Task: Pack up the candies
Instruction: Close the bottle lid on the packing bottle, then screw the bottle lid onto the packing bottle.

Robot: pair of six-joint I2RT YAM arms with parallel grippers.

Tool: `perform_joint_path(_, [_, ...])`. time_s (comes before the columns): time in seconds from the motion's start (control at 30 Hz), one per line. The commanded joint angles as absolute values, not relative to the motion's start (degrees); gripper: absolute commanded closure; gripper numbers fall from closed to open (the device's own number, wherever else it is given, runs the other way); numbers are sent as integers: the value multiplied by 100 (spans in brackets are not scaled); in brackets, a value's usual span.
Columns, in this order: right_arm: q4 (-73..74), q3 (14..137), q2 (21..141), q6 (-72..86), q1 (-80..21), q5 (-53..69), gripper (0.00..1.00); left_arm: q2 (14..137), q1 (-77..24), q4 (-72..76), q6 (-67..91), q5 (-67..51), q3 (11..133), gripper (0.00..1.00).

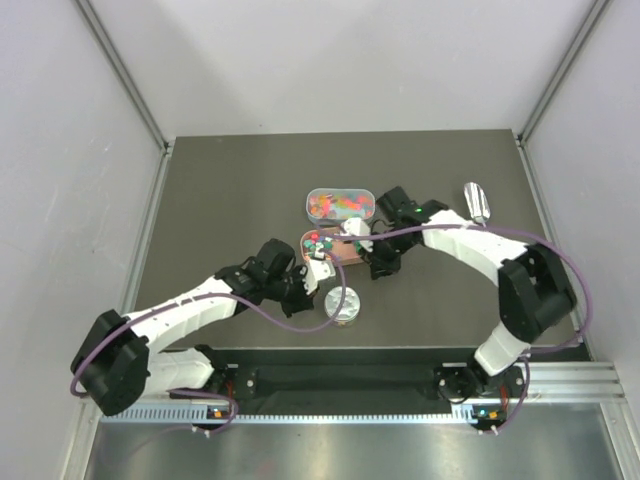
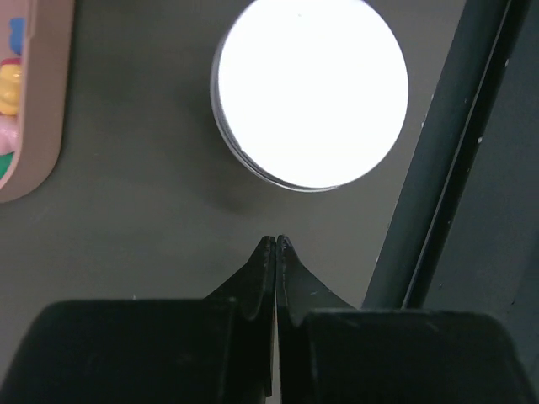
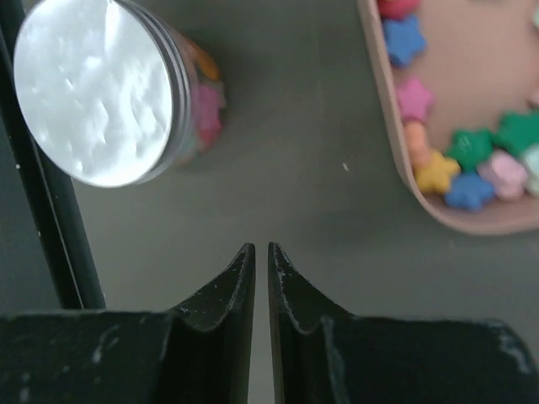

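The candies (image 3: 472, 164) are small star-shaped sweets in mixed colours, lying in a shallow tan tray (image 3: 389, 109) at the right of the right wrist view. More candies fill a clear oblong box (image 1: 340, 203) behind the tray (image 1: 345, 262). A small round clear jar (image 1: 342, 304) with a silver lid (image 3: 93, 93) stands near the table's front, with coloured sweets showing through its wall (image 3: 206, 105). My left gripper (image 2: 277, 240) is shut and holds nothing, just short of the jar's lid (image 2: 310, 93). My right gripper (image 3: 261, 247) hangs over bare table between jar and tray, its jaws a thin slit apart and holding nothing.
A silver scoop (image 1: 477, 200) lies at the back right of the dark table. A black rail (image 2: 438, 168) runs along the table's near edge, close in front of the jar. Grey walls enclose the table on three sides.
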State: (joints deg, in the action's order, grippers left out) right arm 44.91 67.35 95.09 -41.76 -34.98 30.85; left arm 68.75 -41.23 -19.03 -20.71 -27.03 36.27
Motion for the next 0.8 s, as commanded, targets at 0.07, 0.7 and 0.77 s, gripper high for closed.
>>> perform_joint_path(0.07, [4342, 6118, 8429, -4421, -3182, 3443, 87, 6968, -4008, -1810, -362, -2696, 4034, 100])
perform_joint_path(0.7, [3191, 5273, 8797, -3464, -3603, 4245, 87, 7760, -3938, -748, 1222, -3164, 3472, 100])
perform_joint_path(0.77, [3278, 5440, 8999, -3472, -3612, 4341, 87, 7848, -3938, -695, 1265, -3217, 3463, 100])
